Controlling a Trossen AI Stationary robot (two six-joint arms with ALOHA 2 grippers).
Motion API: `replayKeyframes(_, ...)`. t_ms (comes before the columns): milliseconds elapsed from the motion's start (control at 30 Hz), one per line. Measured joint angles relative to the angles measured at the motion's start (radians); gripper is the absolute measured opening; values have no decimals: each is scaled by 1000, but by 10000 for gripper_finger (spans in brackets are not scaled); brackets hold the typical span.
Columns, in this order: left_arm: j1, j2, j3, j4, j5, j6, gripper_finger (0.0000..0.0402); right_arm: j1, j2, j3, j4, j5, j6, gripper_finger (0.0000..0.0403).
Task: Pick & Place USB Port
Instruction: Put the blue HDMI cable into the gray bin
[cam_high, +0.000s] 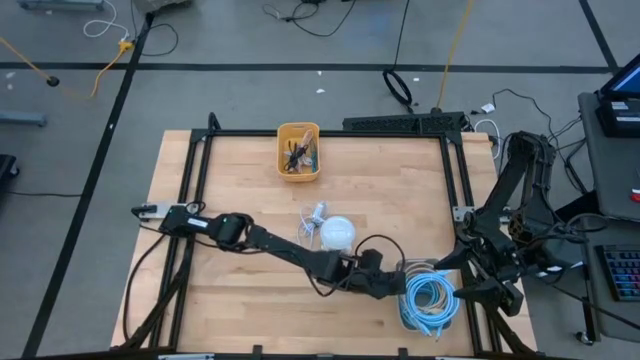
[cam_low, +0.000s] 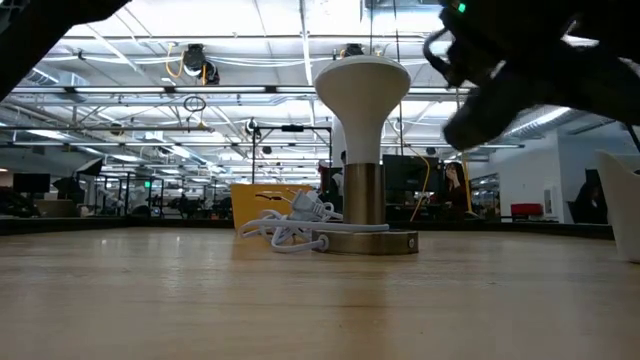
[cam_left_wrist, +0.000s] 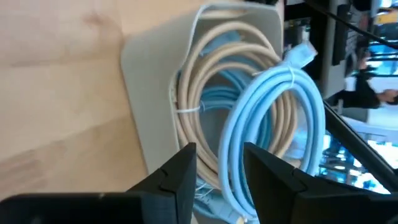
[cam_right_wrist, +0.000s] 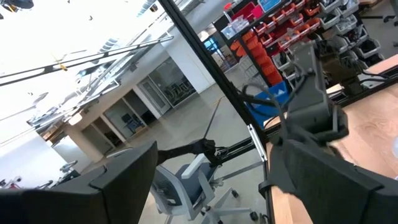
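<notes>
Here, no legible writing, left claw (cam_left_wrist: 217, 171) parted over blue cable coil (cam_left_wrist: 273, 118)

Light blue coiled cable (cam_left_wrist: 273, 118) is seen lying atop beige coiled cable (cam_left_wrist: 205, 81), both contained in a pale bin (cam_left_wrist: 149, 74) at the surface's near-right corner.

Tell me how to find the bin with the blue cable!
Look at the wooden table, at its near right corner beside the right arm. The pale bin there holds coiled light blue cable; the far bin is yellow.
</notes>
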Motion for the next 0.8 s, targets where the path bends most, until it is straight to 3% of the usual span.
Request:
replayKeyframes(167, 9, -34, 0, -25, -17, 52, 146, 0, 0, 0, -8, 0, 5, 338)
replayKeyframes(300, 12, -34, 0, 188, 13, 126, 139, 0, 0, 0, -70, -1, 69, 335)
replayKeyframes(400, 10, -38, 2, 201, 24, 137, 108, 0, 0, 0, -103, 0, 102, 328)
replayKeyframes(567, 11, -32, 0, 168, 54, 172, 13, 0, 0, 0, -105, 1, 103, 317)
replayKeyframes(800, 27, -34, 0, 270, 94, 253, 2, 0, 0, 0, -105, 3, 101, 315)
